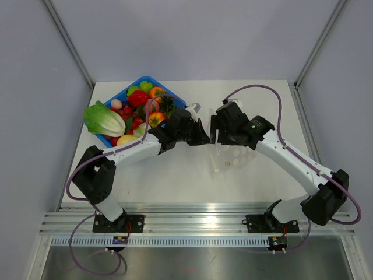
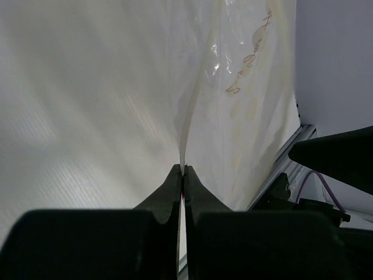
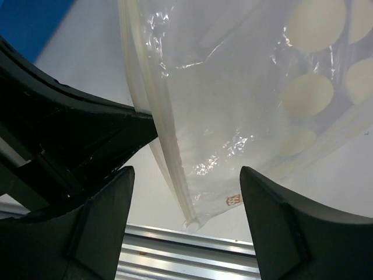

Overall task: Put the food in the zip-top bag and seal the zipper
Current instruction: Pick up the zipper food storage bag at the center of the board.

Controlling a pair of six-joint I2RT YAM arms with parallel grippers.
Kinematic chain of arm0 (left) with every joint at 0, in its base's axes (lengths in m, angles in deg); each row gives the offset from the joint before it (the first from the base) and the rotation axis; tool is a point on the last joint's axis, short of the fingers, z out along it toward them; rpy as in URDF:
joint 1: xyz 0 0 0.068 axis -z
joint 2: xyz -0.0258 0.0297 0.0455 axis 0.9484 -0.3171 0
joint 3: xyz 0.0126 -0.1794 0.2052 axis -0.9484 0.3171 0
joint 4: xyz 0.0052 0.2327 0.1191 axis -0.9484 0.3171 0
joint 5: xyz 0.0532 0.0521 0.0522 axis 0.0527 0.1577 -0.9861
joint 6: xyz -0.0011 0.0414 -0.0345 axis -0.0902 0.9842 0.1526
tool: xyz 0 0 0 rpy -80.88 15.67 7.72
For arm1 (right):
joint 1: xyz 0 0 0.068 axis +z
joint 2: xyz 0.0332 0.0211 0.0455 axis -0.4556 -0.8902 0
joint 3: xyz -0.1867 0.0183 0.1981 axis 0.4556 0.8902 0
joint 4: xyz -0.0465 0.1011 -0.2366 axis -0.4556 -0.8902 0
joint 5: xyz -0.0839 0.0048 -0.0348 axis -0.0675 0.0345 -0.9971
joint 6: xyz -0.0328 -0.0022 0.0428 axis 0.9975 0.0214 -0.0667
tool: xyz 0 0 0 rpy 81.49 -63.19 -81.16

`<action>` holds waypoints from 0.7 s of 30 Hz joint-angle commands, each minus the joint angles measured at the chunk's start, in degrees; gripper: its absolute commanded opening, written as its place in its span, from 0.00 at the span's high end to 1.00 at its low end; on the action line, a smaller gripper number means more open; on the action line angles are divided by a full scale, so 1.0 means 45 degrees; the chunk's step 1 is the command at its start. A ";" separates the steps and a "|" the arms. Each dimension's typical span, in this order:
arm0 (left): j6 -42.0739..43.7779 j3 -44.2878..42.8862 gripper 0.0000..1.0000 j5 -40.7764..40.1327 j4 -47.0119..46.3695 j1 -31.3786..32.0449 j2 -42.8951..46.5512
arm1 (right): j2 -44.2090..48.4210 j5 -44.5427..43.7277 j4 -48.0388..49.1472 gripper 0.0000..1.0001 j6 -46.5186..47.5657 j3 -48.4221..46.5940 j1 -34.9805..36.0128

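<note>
Since zip-top bag (image 2: pixel 245 116) looks floppy and slippery, grab by stiffer zipper (image 3: pixel 166 146) imo; left gripper (image 2: pixel 183 170) pinching bag edge, right gripper (image 3: pixel 186 175) spread wide.

a white table (image 1: pixel 175 184) sits between pale grey walls (image 1: pixel 192 35), an aluminium rail (image 1: pixel 198 226) along its near edge.

top external: fixed, high behind the bases, looking down and forward — whole table (image 1: pixel 175 181), both arms.
left wrist: behind the left gripper (image 2: pixel 183 170), looking along its pinched jaws; zip-top bag (image 2: pixel 233 87) rising from the tips, very near.
right wrist: behind the right gripper (image 3: pixel 186 175), looking out between spread jaws — bag fills the gap.
shared: bag in all three views.
</note>
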State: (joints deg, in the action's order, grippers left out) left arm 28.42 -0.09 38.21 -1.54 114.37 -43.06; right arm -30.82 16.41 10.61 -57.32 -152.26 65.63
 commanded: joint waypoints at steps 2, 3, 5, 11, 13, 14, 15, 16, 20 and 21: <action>-0.0008 -0.0031 1.00 0.0600 -0.0149 0.0068 0.0238 | -0.0314 -0.2071 -0.0071 0.23 -0.0089 -0.0679 0.0853; -0.0027 -0.0011 1.00 0.0640 -0.0169 0.0068 0.0316 | -0.0374 -0.2343 -0.0109 0.25 -0.0129 -0.0659 0.0931; -0.0008 0.0028 1.00 0.0679 -0.0189 0.0068 0.0414 | -0.0607 -0.2735 -0.0207 0.31 -0.0129 -0.0698 0.0970; 0.0031 0.0125 1.00 0.0679 -0.0131 0.0068 0.0687 | -0.1349 -0.3496 -0.0266 0.37 -0.0011 -0.0991 0.1224; -0.0008 0.0125 1.00 0.0698 -0.0130 0.0068 0.0727 | -0.1545 -0.3983 -0.0421 0.42 -0.0012 -0.1069 0.1283; -0.0008 0.0126 1.00 0.0718 -0.0150 0.0068 0.0765 | -0.1662 -0.4083 -0.0403 0.43 -0.0031 -0.1050 0.1283; -0.0027 0.0126 1.00 0.0737 -0.0150 0.0068 0.0785 | -0.1683 -0.4142 -0.0345 0.45 -0.0012 -0.0973 0.1264; -0.0008 0.0126 1.00 0.0776 -0.0169 0.0068 0.0805 | -0.1702 -0.4181 -0.0247 0.48 -0.0012 -0.0933 0.1283; 0.0051 0.0126 1.00 0.0816 0.0026 0.0068 0.0941 | -0.1995 -0.4629 -0.0441 0.55 -0.0031 -0.0893 0.1283; 0.0109 0.0126 1.00 0.0816 0.0065 0.0068 0.0980 | -0.1976 -0.4843 -0.0480 0.55 -0.0051 -0.0874 0.1264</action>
State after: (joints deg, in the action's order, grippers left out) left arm 28.42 0.35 40.40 -0.36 114.37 -41.53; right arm -39.24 0.04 9.39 -57.30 -154.63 70.87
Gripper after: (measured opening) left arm 0.009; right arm 0.456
